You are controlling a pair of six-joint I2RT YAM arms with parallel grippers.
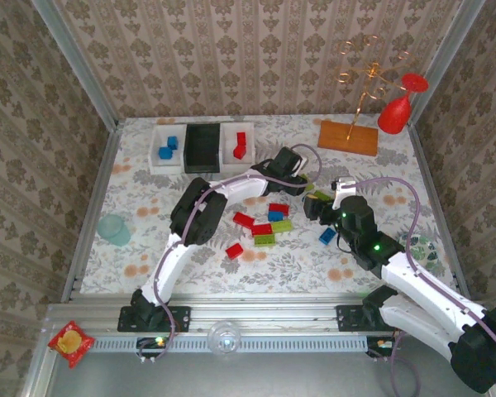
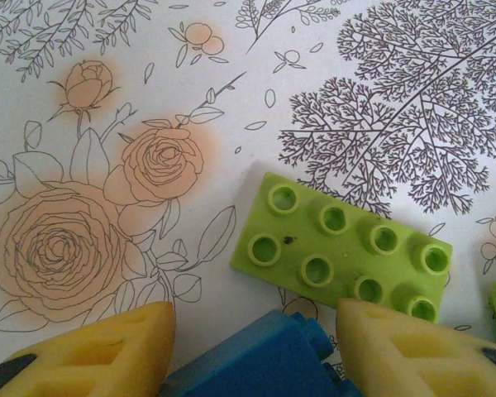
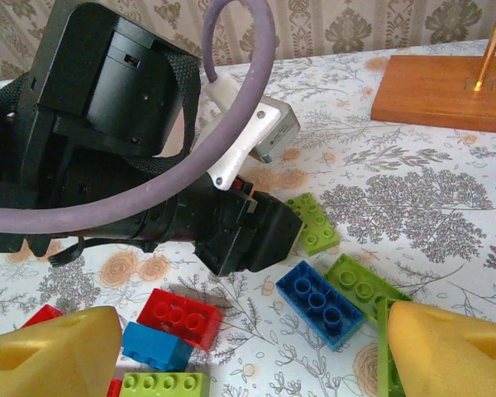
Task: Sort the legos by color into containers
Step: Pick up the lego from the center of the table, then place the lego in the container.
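Overhead, finds the left arm rising from its near-edge base, folding at a black elbow and running a white forearm out to the right above the floral-patterned worktop, wrist tipped downward. Sets the left gripper low at the far edge of a loose scatter of red, blue and lime green plastic bricks.

From the left wrist, looks straight down past two yellow fingertips flanking a blue plastic studded brick, spanning the whole gap and meeting both pads: clenched on that brick. Cannot tell whether lifted or resting on the worktop. Places a lime green eight-stud plastic brick flat on the worktop just ahead of the fingertips, near corner right against the right-hand pad.

Brings the right arm in from the near-right base, bent, with the right gripper close beside the left one and facing it. From the right wrist, shows yellow fingers spread wide, released, grasping nothing. Puts a second blue oblong brick on the worktop ahead, between those fingers.

Keeps three small square containers in a row at the far left, well apart from both grippers: a white open-topped bin holding blue bricks, a black middle bin, and a second white bin holding red bricks.
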